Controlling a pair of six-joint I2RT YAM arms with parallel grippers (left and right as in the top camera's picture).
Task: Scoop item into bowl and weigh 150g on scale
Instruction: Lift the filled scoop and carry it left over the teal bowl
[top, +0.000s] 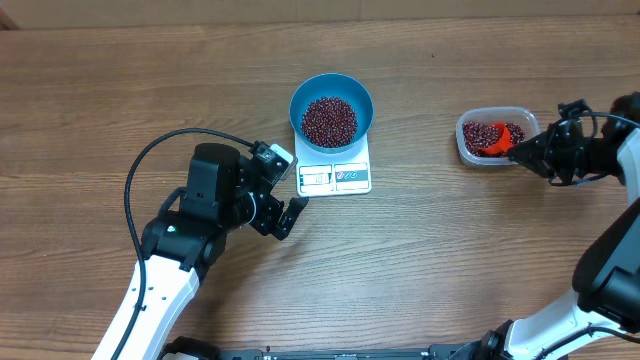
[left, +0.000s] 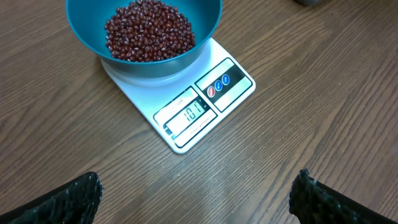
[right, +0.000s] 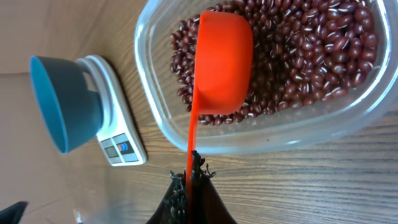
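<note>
Small red-brown beans (right: 298, 56): loose, likely spill-prone; take by orange plastic scoop (right: 224, 62), handle pinched in right gripper (right: 189, 180). Left gripper (left: 196, 199) spread.

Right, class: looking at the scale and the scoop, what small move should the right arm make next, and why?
Probably push the orange scoop into the beans in the clear container to load it: the right tool grips its handle, and the scale seems to read 101, under target.

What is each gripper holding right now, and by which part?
The right gripper is shut on the orange scoop, pinching the end of its thin handle, cup among the beans. The left gripper is open, holding nothing.
</note>
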